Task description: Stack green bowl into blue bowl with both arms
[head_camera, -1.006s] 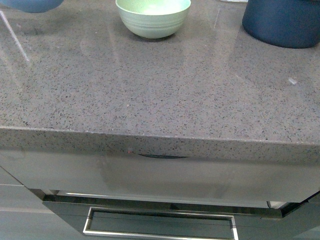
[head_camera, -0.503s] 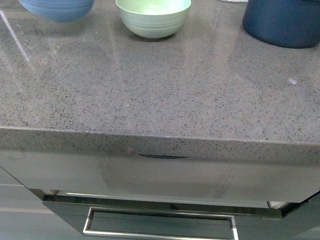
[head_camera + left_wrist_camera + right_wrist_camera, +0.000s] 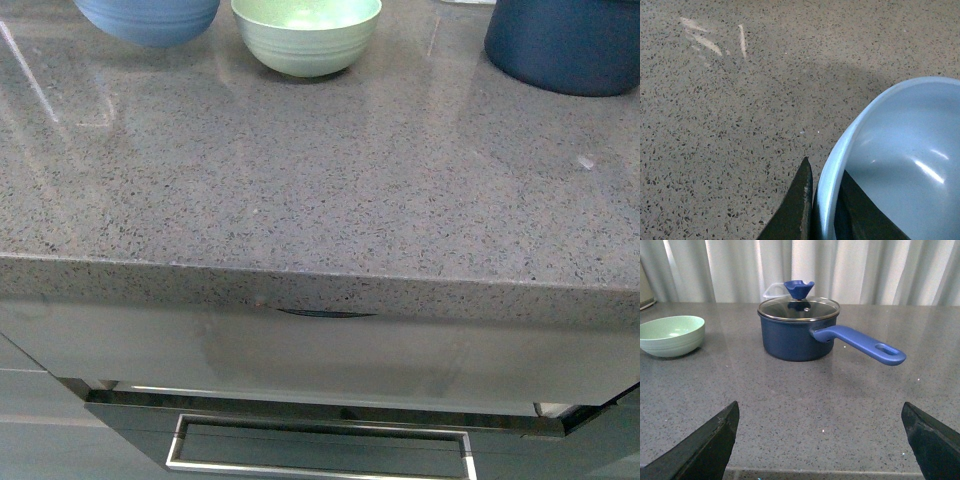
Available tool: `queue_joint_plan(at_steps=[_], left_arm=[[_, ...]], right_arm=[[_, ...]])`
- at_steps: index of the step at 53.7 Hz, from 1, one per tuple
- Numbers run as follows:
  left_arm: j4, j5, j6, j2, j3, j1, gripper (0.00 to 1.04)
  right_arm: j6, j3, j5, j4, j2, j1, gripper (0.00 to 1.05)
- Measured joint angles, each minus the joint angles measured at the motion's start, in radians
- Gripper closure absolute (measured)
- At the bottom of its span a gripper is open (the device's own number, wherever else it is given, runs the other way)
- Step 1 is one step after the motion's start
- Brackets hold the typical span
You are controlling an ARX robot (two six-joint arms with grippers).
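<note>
While clamped by its rim, blue bowl [image 3: 150,18]: glossy, round, ridged, just left of green bowl [image 3: 306,35].
Green bowl: mint, ridged, on speckled stone counter [image 3: 320,180].
Left gripper [image 3: 824,169]: dark tapered fingers pinching blue bowl's rim.
Right gripper [image 3: 820,410]: fingers wide apart, empty.

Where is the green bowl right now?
In the front view, the green bowl sits far back on the grey counter, with the blue bowl close on its left and the dark blue pot further off to its right.
</note>
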Motion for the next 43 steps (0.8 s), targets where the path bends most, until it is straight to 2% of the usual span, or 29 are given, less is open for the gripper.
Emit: queue_joint_plan(at_steps=[43], left_arm=[[0.055,0.011,-0.031,0.053,-0.016,0.0,0.98]], right_arm=[[0.0,0.0,0.0,0.0,0.0,0.0,0.1]])
